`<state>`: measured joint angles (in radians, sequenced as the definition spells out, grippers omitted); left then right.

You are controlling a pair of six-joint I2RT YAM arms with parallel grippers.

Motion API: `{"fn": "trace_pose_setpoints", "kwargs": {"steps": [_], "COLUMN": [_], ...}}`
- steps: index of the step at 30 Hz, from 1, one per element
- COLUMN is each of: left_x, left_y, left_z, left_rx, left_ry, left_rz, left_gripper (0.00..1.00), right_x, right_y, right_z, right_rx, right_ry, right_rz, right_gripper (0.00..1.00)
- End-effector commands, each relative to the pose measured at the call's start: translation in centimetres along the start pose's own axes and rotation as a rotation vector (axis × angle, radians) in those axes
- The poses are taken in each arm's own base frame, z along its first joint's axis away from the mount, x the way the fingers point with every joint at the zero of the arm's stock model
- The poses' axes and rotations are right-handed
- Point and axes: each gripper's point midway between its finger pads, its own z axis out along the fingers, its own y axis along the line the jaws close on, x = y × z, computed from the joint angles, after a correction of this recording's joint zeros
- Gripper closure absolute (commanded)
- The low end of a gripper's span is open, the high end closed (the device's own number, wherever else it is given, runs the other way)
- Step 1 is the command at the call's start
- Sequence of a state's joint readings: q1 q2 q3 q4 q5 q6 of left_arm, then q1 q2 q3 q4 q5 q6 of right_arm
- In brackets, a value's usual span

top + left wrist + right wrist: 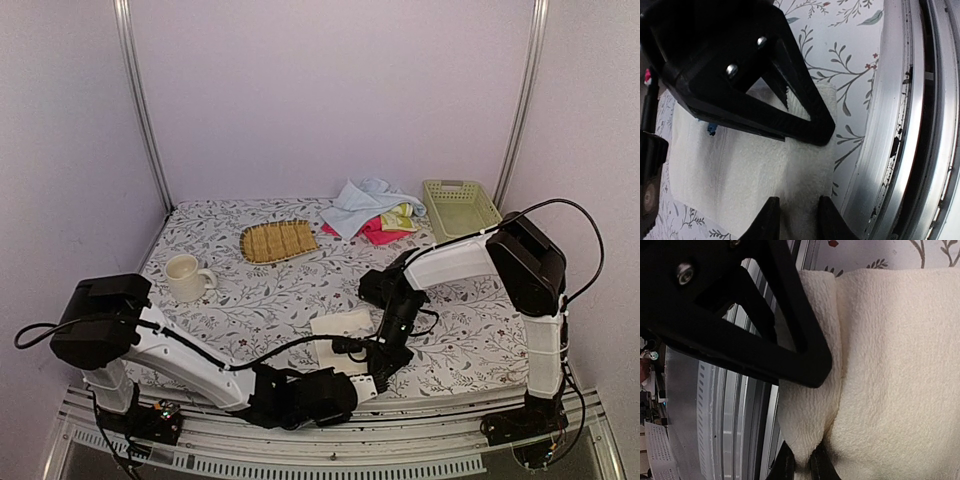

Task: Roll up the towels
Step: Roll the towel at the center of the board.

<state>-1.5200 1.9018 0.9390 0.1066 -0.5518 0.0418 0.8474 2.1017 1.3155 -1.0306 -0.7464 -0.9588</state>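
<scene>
Cream-white towel flat on the floral tablecloth, at the near edge of the table, just ahead of the metal front rail. Near hem gathered up into a soft ridge running along that rail. Rest of the cloth smooth, with a small blue printed mark partly hidden behind a black finger.

Right gripper angled down from the right. Fingertips drawn nearly together, pinching the raised ridge of terry between them.

Left gripper set low from the left, along the rail. Fingers spread apart, raised ridge of the towel showing in the gap, not clamped on anything visible.

Both grippers close together over the same near edge. Triangular finger of the right one filling the upper part of the left wrist view.

Farther back, well apart from all this, a loose heap of the other towels:
- light blue towel on top
- pink towel beneath, at the front
- pale yellow-green towel at the right side, touching both

Pale green lattice basket just right of the heap, at the back right corner. Tan slatted mat just left of the heap. Cream mug upright near the left edge, handle to the right.
</scene>
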Motion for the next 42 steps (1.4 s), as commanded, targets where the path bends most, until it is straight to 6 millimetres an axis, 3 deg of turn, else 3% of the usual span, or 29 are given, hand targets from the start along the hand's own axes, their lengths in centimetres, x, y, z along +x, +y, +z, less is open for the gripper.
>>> {"fn": "trace_pose_setpoints", "kwargs": {"steps": [1, 8, 12, 15, 17, 24, 28, 30, 34, 42], "left_x": [0.3, 0.0, -0.4, -0.5, -0.6, -0.6, -0.5, -0.4, -0.2, 1.9], "left_y": [-0.1, -0.8, -1.5, -1.5, -1.6, -2.9, -2.8, -2.2, -1.2, -1.9], "left_z": [0.8, 0.9, 0.3, -0.4, -0.7, -0.4, 0.0, 0.2, 0.6, 2.7], "left_rx": [0.019, 0.074, 0.154, 0.201, 0.239, 0.407, 0.533, 0.578, 0.717, 0.847], "left_ry": [0.018, 0.01, 0.006, 0.003, 0.001, 0.049, 0.081, 0.085, 0.108, 0.23], "left_rz": [0.034, 0.045, 0.02, -0.022, -0.059, -0.191, -0.342, -0.43, -0.603, -0.798], "left_gripper": [0.73, 0.99, 1.0, 1.0, 1.0, 1.0, 1.0, 1.0, 1.0, 1.0], "right_x": [3.1, 3.1, 2.5, 1.6, 0.9, -0.6, -1.0, -0.7, 0.4, 0.3], "right_y": [-0.9, -0.9, -0.6, -0.2, 0.4, 3.2, 4.8, 5.6, 5.3, 2.9], "right_z": [2.0, 1.9, 0.6, -2.4, -4.8, -12.3, -13.9, -14.1, -13.5, -8.3], "right_rx": [-0.003, -0.002, 0.029, 0.11, 0.154, 0.335, 0.457, 0.5, 0.597, 0.724], "right_ry": [0.113, 0.111, 0.085, 0.02, -0.035, -0.218, -0.312, -0.331, -0.303, -0.12], "right_rz": [0.038, 0.045, 0.028, 0.007, -0.012, -0.062, -0.083, -0.125, -0.184, -0.251], "right_gripper": [0.93, 0.91, 0.83, 0.62, 0.56, 0.54, 0.57, 0.59, 0.63, 0.74]}}
